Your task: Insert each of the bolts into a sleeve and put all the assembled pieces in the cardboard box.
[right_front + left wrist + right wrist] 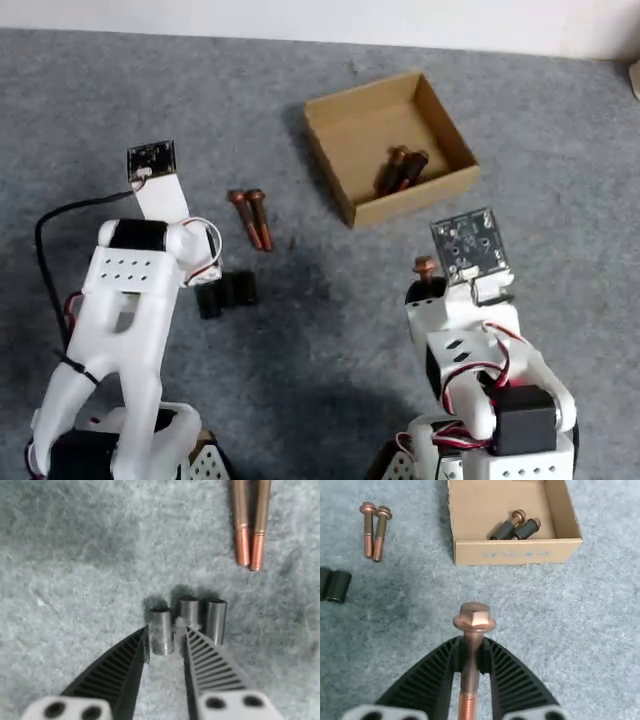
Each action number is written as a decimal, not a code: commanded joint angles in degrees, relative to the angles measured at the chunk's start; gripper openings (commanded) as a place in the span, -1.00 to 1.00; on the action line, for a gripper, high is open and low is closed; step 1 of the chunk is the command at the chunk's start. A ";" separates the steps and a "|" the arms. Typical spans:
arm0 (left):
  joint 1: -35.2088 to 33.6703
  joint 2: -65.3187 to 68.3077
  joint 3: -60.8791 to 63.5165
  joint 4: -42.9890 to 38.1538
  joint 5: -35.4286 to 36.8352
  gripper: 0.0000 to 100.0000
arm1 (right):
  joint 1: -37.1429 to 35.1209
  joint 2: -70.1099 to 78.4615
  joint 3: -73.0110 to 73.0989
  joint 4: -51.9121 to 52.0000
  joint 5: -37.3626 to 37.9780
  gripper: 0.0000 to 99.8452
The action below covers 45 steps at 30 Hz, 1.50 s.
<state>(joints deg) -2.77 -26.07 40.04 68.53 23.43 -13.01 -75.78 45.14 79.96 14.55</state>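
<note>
The left gripper sits a little open above the end sleeve on the table, so it should squeeze the middle and lift it straight for the bolt held tight in the right gripper to slide in.

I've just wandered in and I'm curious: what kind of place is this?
Probably a robotics lab or hobby workbench: two white plastic robot arms sit at a grey carpeted table, the right gripper holds a copper-coloured hex bolt, and short black cylindrical sleeves and an open brown cardboard box lie on it.
</note>
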 commanded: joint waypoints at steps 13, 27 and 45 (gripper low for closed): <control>2.68 -0.13 6.81 -1.05 0.18 -0.75 | 6.81 -0.57 2.77 -2.42 2.37 -0.99; 2.42 -0.13 12.53 -12.13 0.18 -0.75 | 7.87 -0.66 11.38 -8.04 3.16 -0.99; 2.33 23.16 -1.98 -4.75 0.18 -0.75 | 7.87 -0.66 11.47 -8.04 3.16 -0.99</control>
<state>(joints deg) -1.01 -3.12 40.48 63.08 23.52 -5.54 -75.96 56.92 73.71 17.19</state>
